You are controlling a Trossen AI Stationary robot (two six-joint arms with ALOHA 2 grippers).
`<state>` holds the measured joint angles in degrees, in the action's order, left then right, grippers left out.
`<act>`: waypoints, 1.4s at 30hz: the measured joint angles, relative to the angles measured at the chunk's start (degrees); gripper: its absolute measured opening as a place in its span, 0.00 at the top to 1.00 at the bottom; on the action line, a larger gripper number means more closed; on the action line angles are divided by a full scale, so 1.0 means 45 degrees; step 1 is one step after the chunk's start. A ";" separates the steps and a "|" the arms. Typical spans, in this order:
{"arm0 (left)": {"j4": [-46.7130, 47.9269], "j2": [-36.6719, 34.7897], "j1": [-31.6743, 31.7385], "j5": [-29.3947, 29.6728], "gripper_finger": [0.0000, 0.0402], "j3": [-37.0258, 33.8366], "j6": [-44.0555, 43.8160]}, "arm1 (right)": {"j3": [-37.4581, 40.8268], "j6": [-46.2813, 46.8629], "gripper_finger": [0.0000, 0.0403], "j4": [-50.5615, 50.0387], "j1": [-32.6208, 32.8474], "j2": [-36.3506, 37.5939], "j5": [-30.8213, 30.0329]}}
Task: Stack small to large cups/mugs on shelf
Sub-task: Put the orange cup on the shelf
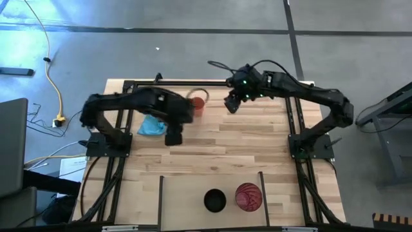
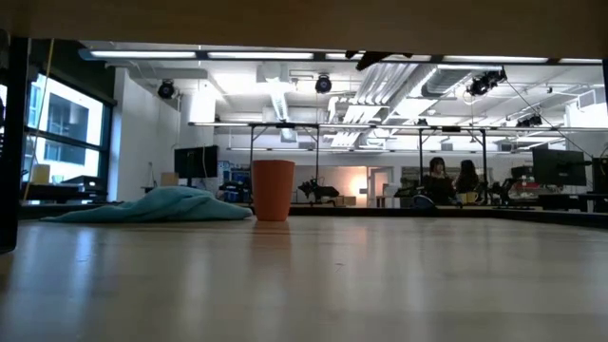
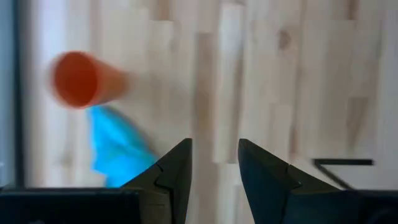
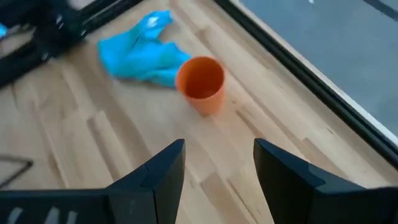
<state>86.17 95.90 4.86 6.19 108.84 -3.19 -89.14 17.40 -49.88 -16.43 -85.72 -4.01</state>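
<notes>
— Dark fingers of our right gripper (image 4: 216, 177) fill the foreground of its wrist view, spread wide with nothing between them, and the orange cup (image 4: 201, 83) stands straight ahead of the gap.

— So we take the orange cup as our landmark. How does it stand?

— Upright on the worktop (image 1: 257, 148), its long axis vertical, mouth up. The light-blue cloth (image 1: 152, 125) lies just beside the cup, on its left-arm side, and we cannot tell whether the two touch.

— Which of our arms is nearer the cup?

— From above, the two look about equally near. Our right gripper (image 1: 232, 103) hangs on one side of the cup (image 1: 197, 104), level with it near the far edge. Our left gripper (image 1: 174, 136) hangs on the other side, past the cloth and nearer the front, its fingers (image 3: 176, 171) parted over bare planks, holding nothing.

— And the shelf?

— The shelf (image 1: 187, 200) lies well apart from the orange cup, at the front edge between two thin black bars. The black cup (image 1: 215, 200) and the red-pink cup (image 1: 248, 196) stand there side by side, mouths up, not nested.

— Then we judge the right arm better placed: its fingers already face the cup, with a clear approach from the side away from the cloth.
</notes>
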 joint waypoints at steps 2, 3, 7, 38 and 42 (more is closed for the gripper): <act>0.0113 -0.0564 0.0000 0.0896 0.71 0.0000 -0.0028 | 0.0000 0.0527 0.54 0.0269 -0.0238 -0.0195 0.0003; 0.0205 -0.0851 0.0004 0.1298 0.71 -0.0004 -0.0028 | 0.0000 0.0772 0.54 0.0425 -0.0316 -0.0269 0.0091; 0.0163 -0.1992 0.0305 0.2540 0.71 0.0000 -0.0076 | 0.0000 0.1329 0.54 0.1274 -0.0445 -0.0534 0.1248; 0.0231 -0.4132 0.4920 0.0917 0.71 -0.1388 -0.0787 | -0.0034 0.4340 0.54 0.4724 -0.0314 -0.2194 0.4344; 0.0221 -0.4576 0.4920 -0.0297 0.71 -0.2334 -0.0241 | -0.0034 0.3528 0.54 0.5044 -0.0068 -0.2301 0.4367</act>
<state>87.16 75.30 27.00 4.86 98.34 -4.27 -89.30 33.27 -27.18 -16.74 -96.07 15.64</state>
